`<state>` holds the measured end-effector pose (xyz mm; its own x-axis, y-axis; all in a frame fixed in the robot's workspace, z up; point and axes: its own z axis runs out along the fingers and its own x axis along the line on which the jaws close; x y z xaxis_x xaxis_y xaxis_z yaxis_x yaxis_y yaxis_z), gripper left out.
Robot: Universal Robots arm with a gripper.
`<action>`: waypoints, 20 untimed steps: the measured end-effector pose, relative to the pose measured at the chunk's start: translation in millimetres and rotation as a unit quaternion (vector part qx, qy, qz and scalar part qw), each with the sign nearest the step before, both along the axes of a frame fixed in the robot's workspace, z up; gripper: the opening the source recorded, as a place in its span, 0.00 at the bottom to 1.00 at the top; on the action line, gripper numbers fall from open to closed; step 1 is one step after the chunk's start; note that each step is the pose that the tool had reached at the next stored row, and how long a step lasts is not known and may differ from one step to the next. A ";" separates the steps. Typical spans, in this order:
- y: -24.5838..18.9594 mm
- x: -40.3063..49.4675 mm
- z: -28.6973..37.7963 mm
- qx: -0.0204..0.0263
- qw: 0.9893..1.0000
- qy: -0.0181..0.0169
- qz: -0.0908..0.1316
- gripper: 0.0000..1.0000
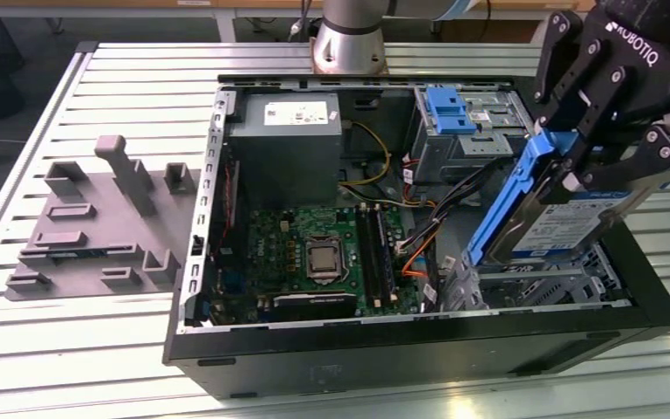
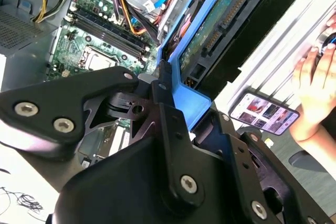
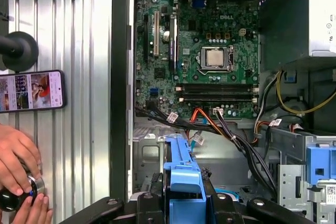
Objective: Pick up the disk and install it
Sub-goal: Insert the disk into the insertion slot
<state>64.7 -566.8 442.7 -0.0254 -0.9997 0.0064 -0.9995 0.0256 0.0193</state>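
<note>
Ribbed silver metal slats are forming the table (image 1: 32, 349), which is carrying an open black computer case (image 1: 428, 353) with a green circuit board (image 1: 311, 253) inside. Black jointed fingers of the gripper (image 1: 603, 175) are pinching the disk (image 1: 550, 231), a flat silver slab framed in blue plastic. Its white-and-blue label is unreadable, and it is hanging steeply tilted over the case's end at the exterior view's right.

A grey fixture block (image 1: 91, 231) lies beside the open computer case (image 1: 428, 353).
</note>
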 end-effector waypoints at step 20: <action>1.1 6.1 -10.2 0.000 1.000 0.000 -0.006 0.36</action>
<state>70.7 -565.7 432.5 -0.0382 -0.9992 0.0065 -0.9991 0.0383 0.0193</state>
